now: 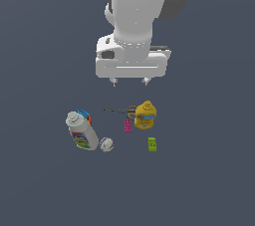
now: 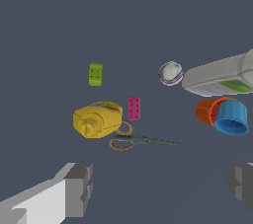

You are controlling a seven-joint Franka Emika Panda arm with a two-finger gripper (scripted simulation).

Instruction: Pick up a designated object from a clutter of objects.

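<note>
As the scene was rendered, everything was placed relative to the yellow bottle.

Yellow bottle [image 1: 145, 115]: a squat bottle was seen standing upright on the dark tabletop [image 1: 45, 185], near the middle of the clutter.

Tool [image 1: 129, 81]: it was held above the tabletop, above the yellow bottle and clear of every object; in the wrist view its two fingers [image 2: 79, 188] were seen wide apart with nothing between them.

Ball [image 1: 106, 144]: the small whitish-grey round thing with faint markings was found well apart from the yellow bottle, toward the exterior view's left and nearer the camera; it was seen just beside the base of the white bottle, contact not being resolvable.

White bottle [image 1: 82, 131]: it was standing upright, on the exterior view's left of the yellow bottle, its colourful label facing the exterior camera.

Orange and blue cups [image 2: 222, 114]: in the wrist view two nested round cups were seen beside the white bottle, far from the yellow bottle.

Scissors [image 1: 119, 110]: the thin pair was laid against the yellow bottle, handles touching or just beside it, blades pointing away toward the exterior view's left.

Pink block [image 1: 128, 125]: it was set just beside the yellow bottle.

Green block [image 1: 152, 144]: it was placed near the yellow bottle, apart from it, on the camera side in the exterior view.
</note>
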